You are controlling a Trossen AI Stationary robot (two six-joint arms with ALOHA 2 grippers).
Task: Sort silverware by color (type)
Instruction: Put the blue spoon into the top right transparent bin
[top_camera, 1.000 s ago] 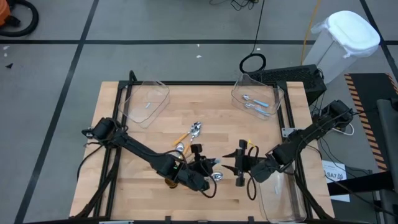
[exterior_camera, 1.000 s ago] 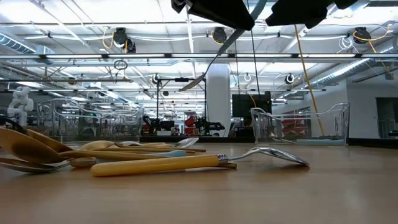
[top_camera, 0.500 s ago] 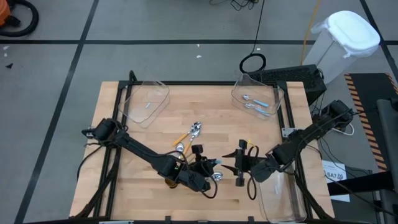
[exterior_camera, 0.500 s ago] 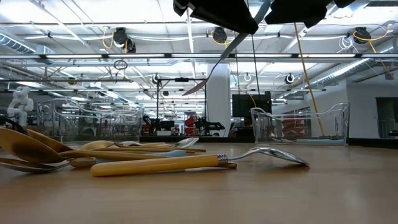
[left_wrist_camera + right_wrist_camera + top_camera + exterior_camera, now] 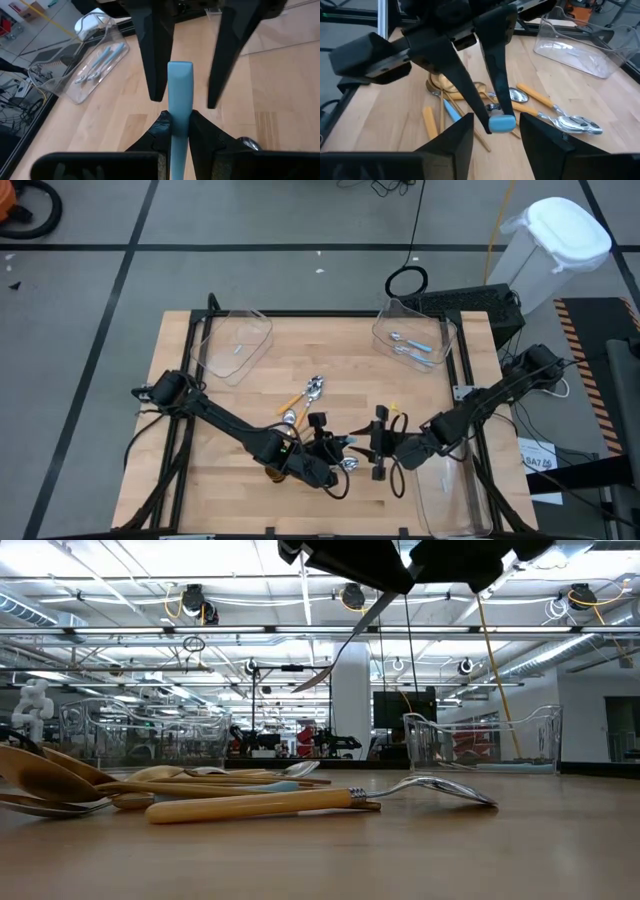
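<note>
I have the left gripper (image 5: pixel 172 131) clamped tight on a blue-handled spoon (image 5: pixel 179 107), lifted above the table (image 5: pixel 250 390) in the lower centre of the high view. The spoon's long axis runs roughly left to right in that view, its light blue handle end pointing toward the right gripper (image 5: pixel 378 446). In the low view the same spoon (image 5: pixel 345 645) hangs near the top centre, slanting down toward the left with its bowl lowest.

My right gripper's fingers (image 5: pixel 457 137) stand apart on either side of the blue handle tip (image 5: pixel 501 123); I cannot tell whether they touch it. From the left wrist view, the handle points straight between those two dark fingers.

The remaining pile of spoons (image 5: pixel 300 405) lies just left of centre in the high view, orange handles mixed with gold ones. In the low view an orange-handled spoon (image 5: pixel 320 801) lies flat along the bottom, bowl toward the right.

The upper right bin (image 5: pixel 447 335) holds several blue-handled spoons (image 5: pixel 412 347). The upper left bin (image 5: pixel 262 330) holds one small pale piece I cannot identify.
</note>
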